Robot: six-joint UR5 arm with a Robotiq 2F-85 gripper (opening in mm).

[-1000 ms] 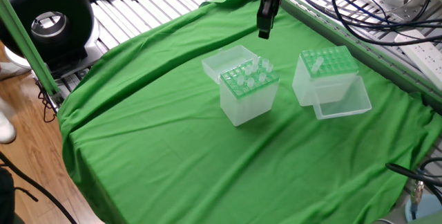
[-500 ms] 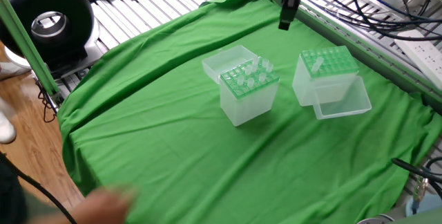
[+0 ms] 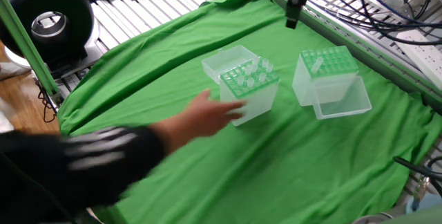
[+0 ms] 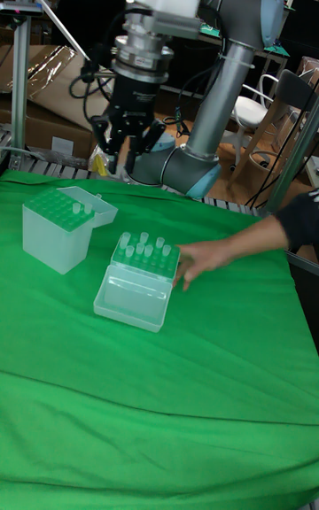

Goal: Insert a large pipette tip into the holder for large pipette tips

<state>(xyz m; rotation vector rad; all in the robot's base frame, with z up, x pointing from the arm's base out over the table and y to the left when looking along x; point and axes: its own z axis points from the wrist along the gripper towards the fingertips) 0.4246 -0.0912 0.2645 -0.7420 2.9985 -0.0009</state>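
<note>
Hand (image 4: 124, 145) open, high above holder (image 4: 56, 229)

Lab: pipette-tip boxes (image 3: 250, 89), robot arm (image 4: 221, 76)

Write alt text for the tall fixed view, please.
A person's bare hand touches the translucent box bristling with clear tips on green cloth. The robot's black two-finger gripper hangs above, near the green-topped box.

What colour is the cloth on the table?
The wrinkled cloth is bright green, clearest in the fixed view.
</note>
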